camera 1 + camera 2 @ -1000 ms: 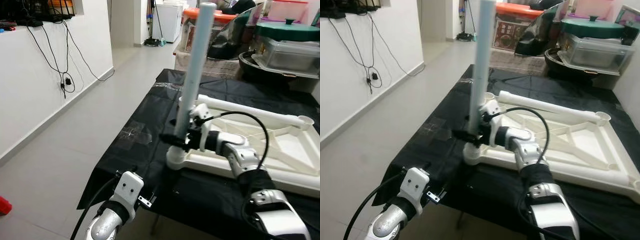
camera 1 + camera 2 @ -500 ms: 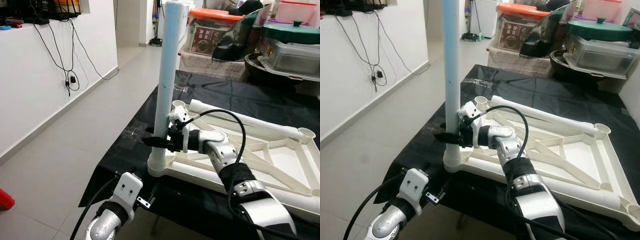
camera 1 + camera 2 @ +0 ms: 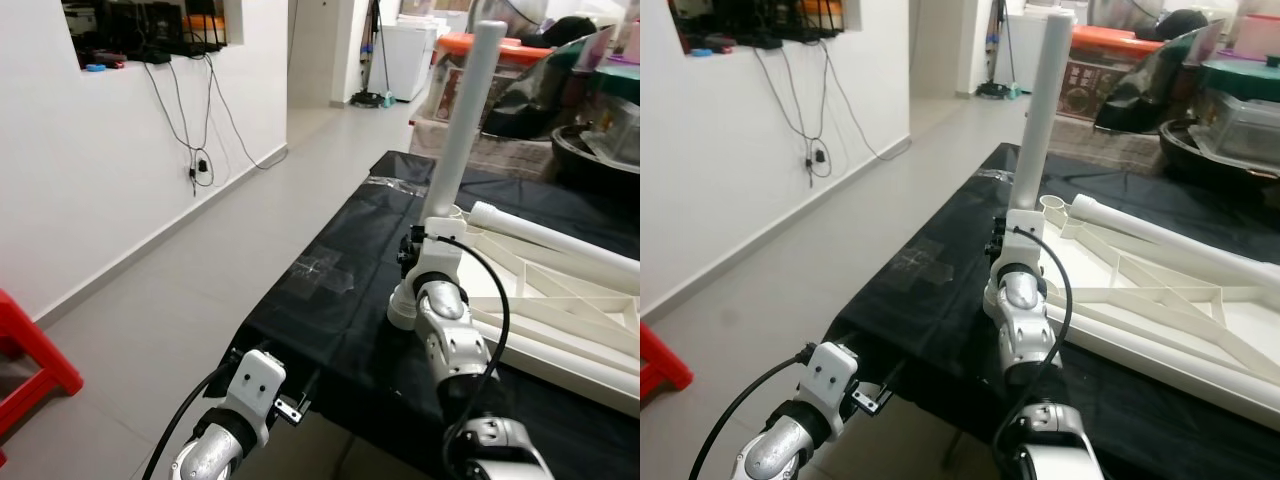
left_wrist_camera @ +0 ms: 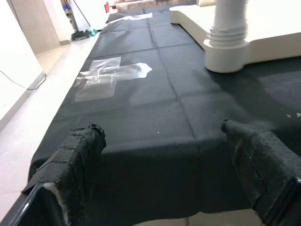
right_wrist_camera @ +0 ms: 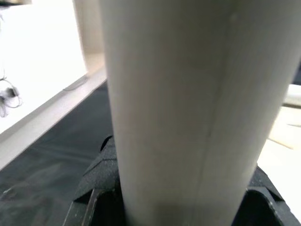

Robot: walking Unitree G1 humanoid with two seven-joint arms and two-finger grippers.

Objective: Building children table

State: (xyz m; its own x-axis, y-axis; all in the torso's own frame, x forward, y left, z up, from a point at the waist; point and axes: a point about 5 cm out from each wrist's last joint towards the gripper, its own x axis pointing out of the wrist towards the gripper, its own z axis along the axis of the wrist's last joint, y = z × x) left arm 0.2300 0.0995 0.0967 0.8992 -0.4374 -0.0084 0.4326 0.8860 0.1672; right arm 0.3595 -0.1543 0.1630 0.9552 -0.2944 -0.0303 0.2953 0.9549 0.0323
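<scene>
A white plastic table top (image 3: 560, 300) lies upside down on a table under a black cloth (image 3: 340, 300). A long white leg (image 3: 460, 120) stands in its near-left corner socket (image 4: 228, 42), leaning slightly. My right gripper (image 3: 428, 240) is shut on the leg just above the socket. In the right wrist view the leg (image 5: 178, 108) sits between the black fingers (image 5: 101, 179). My left gripper (image 4: 169, 174) is open and holds nothing, low at the cloth's front edge, short of the socket. The left arm (image 3: 245, 395) is just above the table edge.
A patch of clear tape (image 3: 320, 270) sticks to the cloth left of the socket. Storage boxes and pots (image 3: 1240, 90) crowd the back right. A red stool (image 3: 30, 350) stands on the open floor at the left, and cables (image 3: 200, 160) hang on the white wall.
The camera has swung, so the scene has shifted right and the red stool has come into view. My right gripper stays shut on the leg in the corner socket. The left arm has moved a little.
</scene>
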